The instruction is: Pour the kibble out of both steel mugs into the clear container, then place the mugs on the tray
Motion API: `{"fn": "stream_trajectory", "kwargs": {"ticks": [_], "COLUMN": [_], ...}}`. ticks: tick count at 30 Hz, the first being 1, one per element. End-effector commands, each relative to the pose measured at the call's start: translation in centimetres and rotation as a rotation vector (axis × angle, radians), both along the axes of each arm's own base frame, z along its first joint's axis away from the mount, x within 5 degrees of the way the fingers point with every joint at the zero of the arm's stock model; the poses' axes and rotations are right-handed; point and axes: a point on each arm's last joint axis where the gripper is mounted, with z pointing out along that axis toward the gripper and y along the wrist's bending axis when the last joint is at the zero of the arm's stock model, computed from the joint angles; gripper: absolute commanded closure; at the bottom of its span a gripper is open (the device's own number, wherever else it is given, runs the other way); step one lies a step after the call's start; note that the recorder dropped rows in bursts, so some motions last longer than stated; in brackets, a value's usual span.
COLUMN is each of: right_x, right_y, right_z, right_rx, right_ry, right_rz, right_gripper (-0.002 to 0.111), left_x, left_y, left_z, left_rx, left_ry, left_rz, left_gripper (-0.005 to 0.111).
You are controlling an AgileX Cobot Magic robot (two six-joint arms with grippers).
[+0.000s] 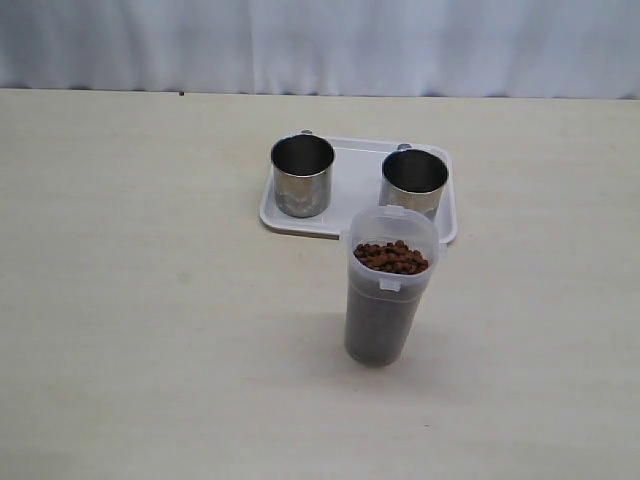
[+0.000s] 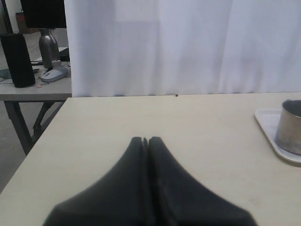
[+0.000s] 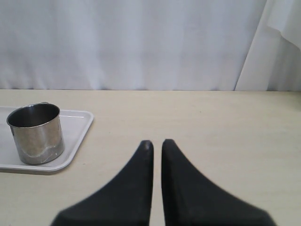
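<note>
- The left fingers (image 2: 136, 149) are shut tight together, with nothing between them.
- The right fingers (image 3: 146, 149) are shut too, with only a thin crack between the tips. They hold nothing.
- One mug (image 2: 290, 127) stands on the tray (image 2: 269, 123). It is ahead of the left fingers, off toward the right arm's side and well apart from them.
- The other mug (image 3: 36, 133) is on the tray too. It is ahead of the right fingers, off toward the left arm's side and also well apart.
- Both mugs stand upright, and no kibble shows inside them.
- The kibble (image 1: 392, 257) is in the container (image 1: 380, 320), heaped close to its rim.
- The container stands on the table (image 1: 150, 320) near the tray. Neither wrist view shows it, so I cannot tell where it lies from the fingers.
- I think the job is not done. The kibble is not poured yet, the mugs are on the tray and the pouring is still left to do.
</note>
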Motion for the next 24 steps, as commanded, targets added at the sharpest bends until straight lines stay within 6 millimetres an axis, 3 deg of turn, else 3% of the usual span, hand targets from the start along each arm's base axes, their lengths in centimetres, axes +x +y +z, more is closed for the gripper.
{"fn": "stream_trajectory", "kwargs": {"ticks": [1,24], "right_x": [-0.03,-0.03], "right_y": [-0.05,-0.05], "right_z": [-0.16,-0.16], "right_rx": [-0.003,-0.003], "right_ry": [0.007,0.007], "right_rz": [-0.009,-0.009], "right_gripper": [0.103,0.103], "left_x": [0.00,0.00], "left_y": [-0.11,-0.02], "left_z": [0.13,0.13], "left_rx": [-0.001,-0.020], "left_ry": [-0.022,-0.022], "left_rz": [-0.015,0.009], "left_gripper": [0.107,0.107]}}
